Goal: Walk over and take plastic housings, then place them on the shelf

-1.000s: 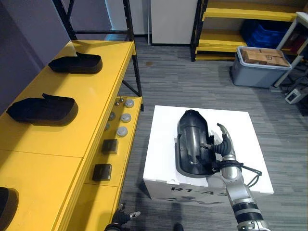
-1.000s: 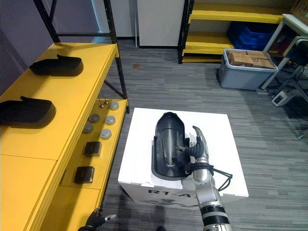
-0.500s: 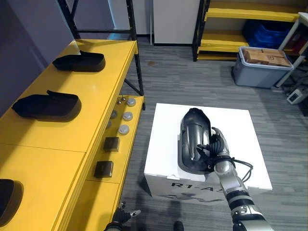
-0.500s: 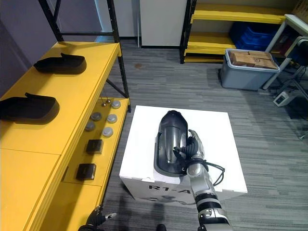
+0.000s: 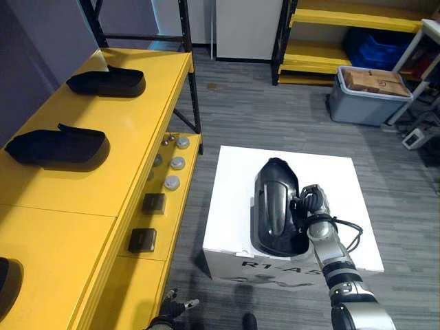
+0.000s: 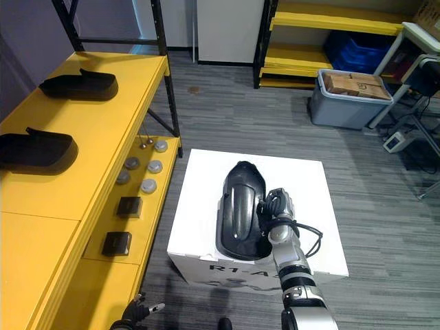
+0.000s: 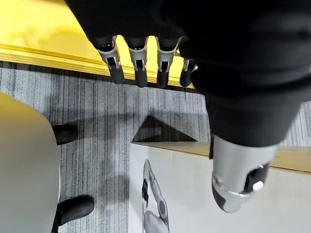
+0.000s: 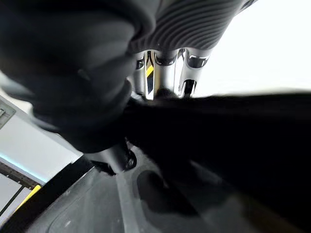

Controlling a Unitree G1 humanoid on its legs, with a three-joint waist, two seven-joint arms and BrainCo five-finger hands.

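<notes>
A long black plastic housing [image 5: 273,206] lies hollow side up on a white box [image 5: 234,185]. My right hand [image 5: 309,205] sits at its right rim, shut on the plastic housing. In the right wrist view the fingers [image 8: 165,73] hook over the dark rim [image 8: 218,145] and the thumb reaches inside. Two more black housings [image 5: 106,81] [image 5: 58,146] rest on the yellow shelf [image 5: 130,172] at the left, and a third shows at the lower left edge [image 5: 3,275]. My left hand [image 5: 172,304] hangs low by the floor, its fingers [image 7: 138,68] straight and empty.
The shelf's lower ledge holds silver round parts [image 5: 177,163] and two small black blocks [image 5: 142,239]. A grey tote with a cardboard box [image 5: 368,93] stands at the back right below yellow racks [image 5: 323,58]. Grey floor lies between the box and the shelf.
The right hand's fingers, straight a second ago, have curled down onto the housing's right rim. The left hand has not moved. The camera has shifted slightly.
</notes>
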